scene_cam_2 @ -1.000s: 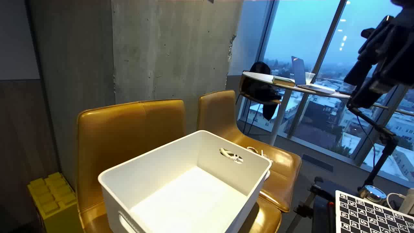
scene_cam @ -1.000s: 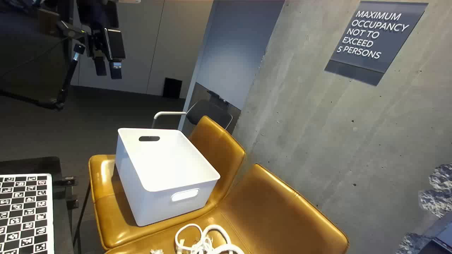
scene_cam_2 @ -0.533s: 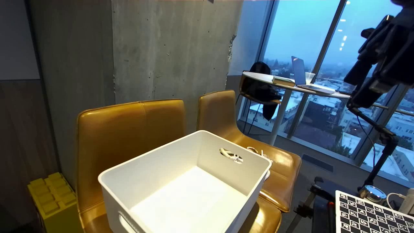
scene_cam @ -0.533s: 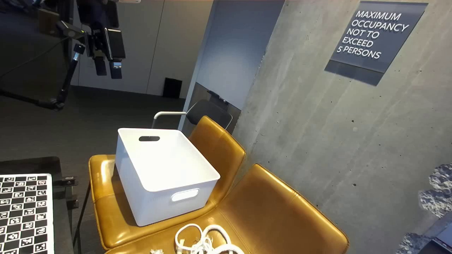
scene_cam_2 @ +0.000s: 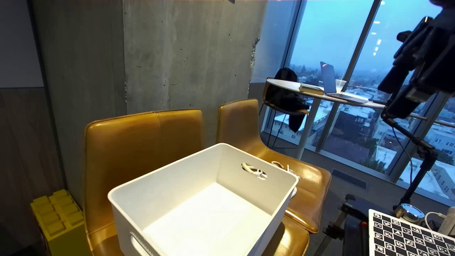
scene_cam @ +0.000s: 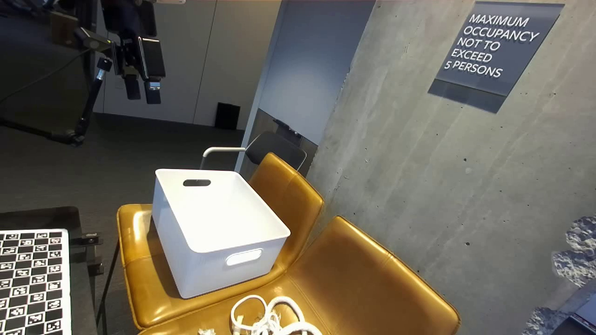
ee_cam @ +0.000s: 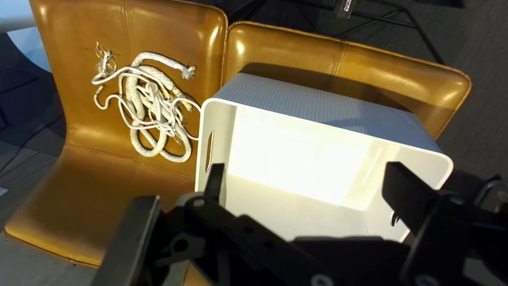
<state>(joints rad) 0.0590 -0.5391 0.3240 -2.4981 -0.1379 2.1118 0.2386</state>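
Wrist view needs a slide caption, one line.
View past the open hand: white bin on one brown chair, tangled white rope on the neighboring chair.

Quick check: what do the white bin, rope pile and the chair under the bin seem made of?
White bin: probably moulded matte plastic, with rounded corners, cut-out handles and fine ribbing outside.
Rope pile: dull white fibre, visibly twisted or braided, with frayed ends; cotton or synthetic, I can't tell.
Chair: smooth, glossy leather or imitation, judging by stitched seams and bright highlights.
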